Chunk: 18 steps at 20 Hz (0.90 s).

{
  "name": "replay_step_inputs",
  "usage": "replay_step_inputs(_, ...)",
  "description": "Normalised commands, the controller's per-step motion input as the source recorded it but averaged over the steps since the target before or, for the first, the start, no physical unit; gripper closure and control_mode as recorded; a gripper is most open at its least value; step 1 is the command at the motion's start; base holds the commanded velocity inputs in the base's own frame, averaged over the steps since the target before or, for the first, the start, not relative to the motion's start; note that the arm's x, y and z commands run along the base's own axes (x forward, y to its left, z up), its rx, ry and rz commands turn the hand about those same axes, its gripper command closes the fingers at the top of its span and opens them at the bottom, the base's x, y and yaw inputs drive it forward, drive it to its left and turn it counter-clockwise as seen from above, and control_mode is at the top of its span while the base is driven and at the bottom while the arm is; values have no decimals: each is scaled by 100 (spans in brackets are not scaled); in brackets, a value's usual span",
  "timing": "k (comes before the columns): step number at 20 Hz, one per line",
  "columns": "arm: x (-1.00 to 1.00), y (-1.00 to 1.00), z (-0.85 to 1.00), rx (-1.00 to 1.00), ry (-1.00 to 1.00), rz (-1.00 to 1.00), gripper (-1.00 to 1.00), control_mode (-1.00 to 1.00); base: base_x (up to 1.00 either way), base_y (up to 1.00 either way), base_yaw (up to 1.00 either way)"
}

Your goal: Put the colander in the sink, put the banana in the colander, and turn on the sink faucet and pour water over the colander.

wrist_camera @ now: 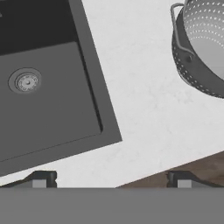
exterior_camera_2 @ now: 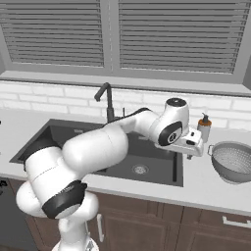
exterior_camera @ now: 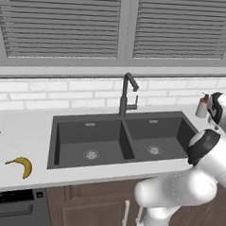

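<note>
While the gripper [wrist_camera: 112,178] hangs above the counter [wrist_camera: 144,113] just right of the sink [wrist_camera: 94,105], its fingers [wrist_camera: 43,178] stand wide apart with nothing between them. The colander [exterior_camera_2: 234,161] sits upright on the counter, right of the sink and apart from it. The banana [exterior_camera: 21,165] lies on the counter left of the sink. The faucet [exterior_camera: 126,94] rises behind the sink's divider, and a soap dispenser [exterior_camera_2: 204,126] stands at the sink's far right corner.

Kitchen, sink [exterior_camera: 66,131], faucet [exterior_camera: 126,94], tiled backsplash [exterior_camera: 54,93]
</note>
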Motion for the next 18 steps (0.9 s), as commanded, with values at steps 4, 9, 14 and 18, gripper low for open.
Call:
replay_step_inputs(4, 46, -68, -8, -5, -1, -8, -100, -100, 0, 0, 0)
replay_step_inputs(9, 41, -75, 0, 0, 0, -3, -100, -100, 0, 0, 0)
replay_step_inputs(14, 38, -67, 5, 0, 2, 0, -100, -100, 0, 0, 0)
replay_step_inputs(18, 40, -41, 8, 0, 8, 0, -100, -100, 0, 0, 0)
